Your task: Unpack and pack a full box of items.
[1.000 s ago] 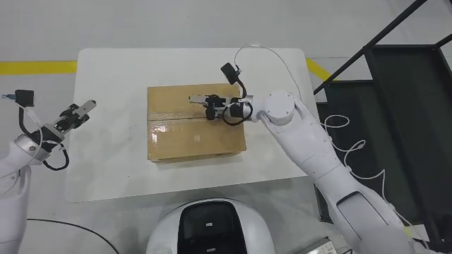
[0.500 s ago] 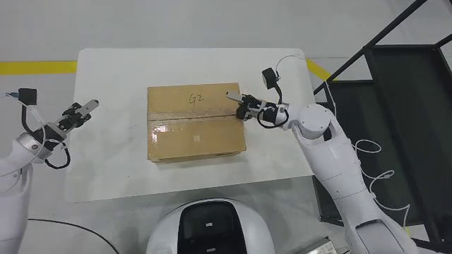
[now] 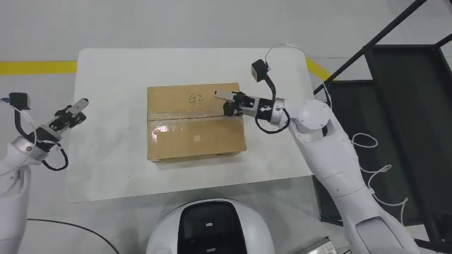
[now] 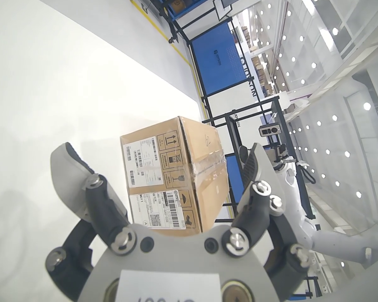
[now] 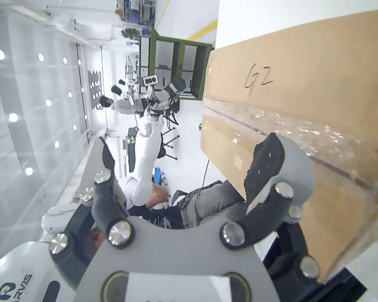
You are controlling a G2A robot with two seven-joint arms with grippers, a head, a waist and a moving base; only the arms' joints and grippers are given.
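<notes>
I find the cardboard box (image 3: 195, 121) closed on the white table (image 3: 113, 162), with clear tape (image 3: 185, 115) along its top seam. My right gripper (image 3: 227, 101) hovers over the box's right end at that seam, fingers spread. My left gripper (image 3: 73, 109) hangs well apart from the box's left side, likewise spread.

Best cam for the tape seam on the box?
Right wrist view: the tape seam runs close across the top of the box. Top view shows most of its length, small; left wrist view shows it wrapping over the box's end.
</notes>
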